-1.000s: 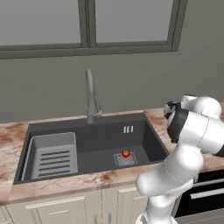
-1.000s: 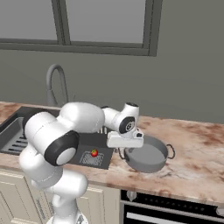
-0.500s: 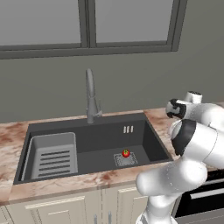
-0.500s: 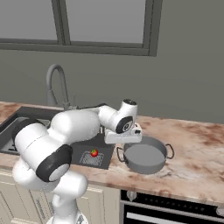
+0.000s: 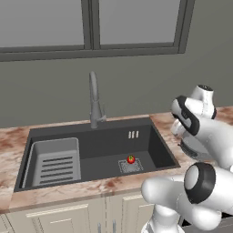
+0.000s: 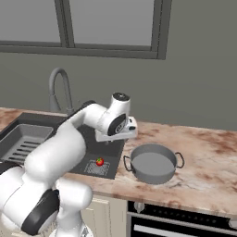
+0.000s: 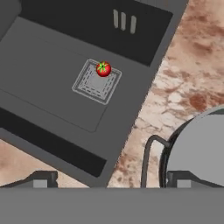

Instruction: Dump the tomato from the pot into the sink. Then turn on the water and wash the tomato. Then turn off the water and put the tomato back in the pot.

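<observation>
Pot sits upright on the marble counter just right of the sink, nearest the front edge, nothing visible inside it. In the hand view its rim and one dark handle show at lower right, with the counter strip between it and the sink wall. Gripper hangs above the counter-sink edge, left of and above the pot, jaws spread wide, nothing between them; finger tips frame the bottom of the hand view, apart from both pot and tomato. In the right base view the hand is over the sink's right rim, clear of the pot. Tomato lies in the sink on the square drain grate, at the grate's far corner in the hand view, green stem up. Same in the left base view: tomato on the grate near the basin's right side. Ribbed rack fills the basin's left part, well apart from the tomato. Faucet stands behind the sink at mid rim, no water visible running. Window above the grey wall at the back.
</observation>
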